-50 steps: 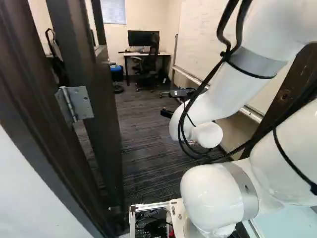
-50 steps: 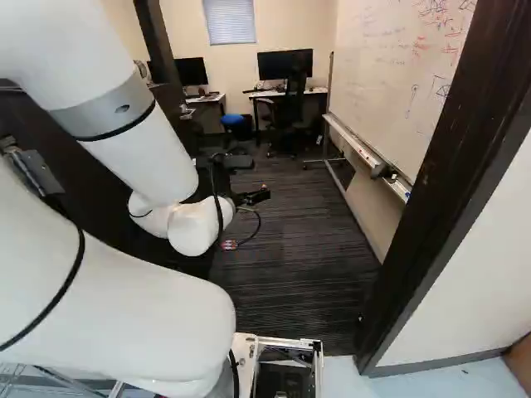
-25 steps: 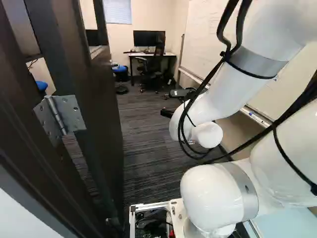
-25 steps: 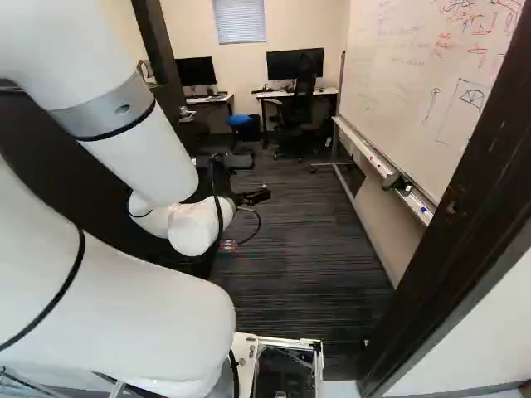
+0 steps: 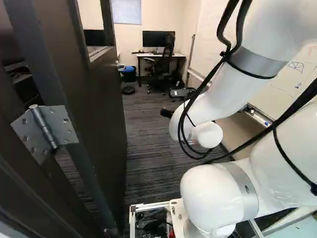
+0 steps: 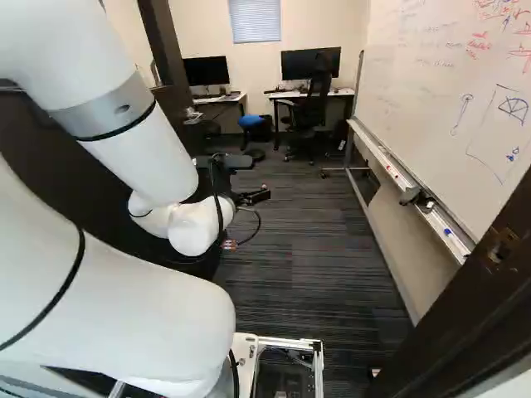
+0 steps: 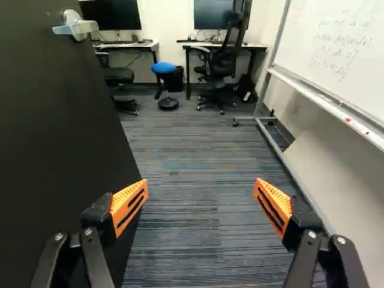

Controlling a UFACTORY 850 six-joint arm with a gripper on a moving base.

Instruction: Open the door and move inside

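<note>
And here we are at the doorway, the door (image 5: 101, 114) swung open on the arm's left, the gripper (image 7: 201, 201) spread wide with nothing pinched between its orange pads; the step now looks like driving in, so go slowly and straight, share the clearance between door and right-hand door frame (image 6: 456, 340), and mind the finger close by the panel. The door stands upright, long axis vertical; its face runs ahead into the room from the hinge (image 5: 47, 131), free edge pointing towards the desks, handle (image 7: 78, 27) near that far edge.
</note>
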